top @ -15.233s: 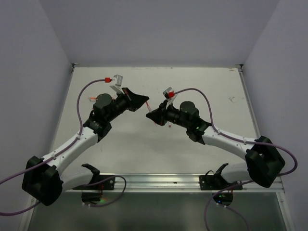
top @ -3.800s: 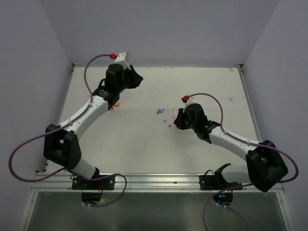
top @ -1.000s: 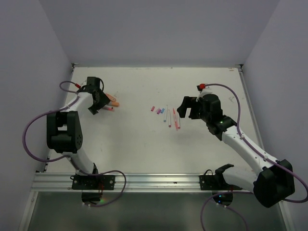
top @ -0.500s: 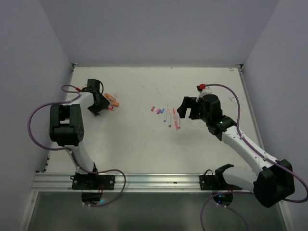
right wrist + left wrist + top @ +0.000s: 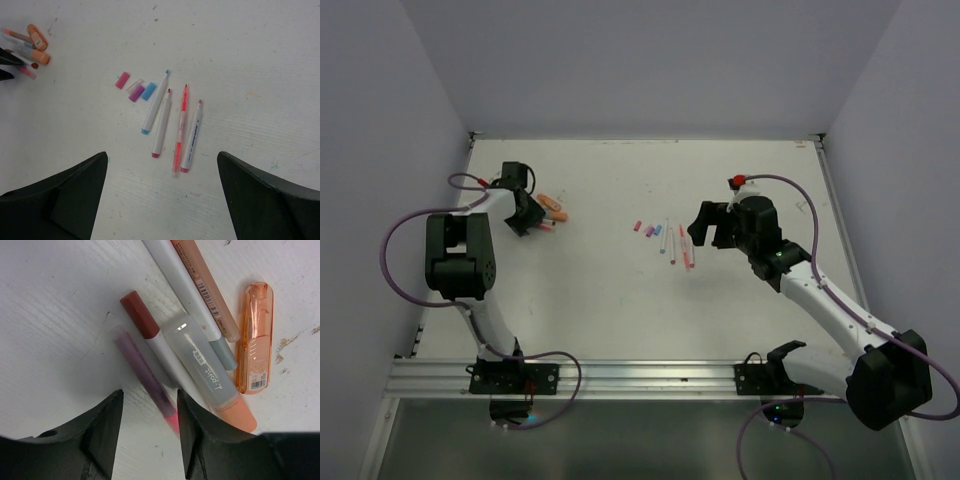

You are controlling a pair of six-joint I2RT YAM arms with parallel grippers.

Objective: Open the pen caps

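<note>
left arm: folded back, wrist at far left
left gripper: half spread, straddling thin purple plastic pen
right gripper: wide apart, hovering beside the uncapped pens

White table with a scuffed, faintly stained top, plain pale grey-lilac walls closing it in on three sides, metal rail along the near edge, soft even light

Pens glossy plastic; orange marker transluc.; table matt white, scuffed.
</note>
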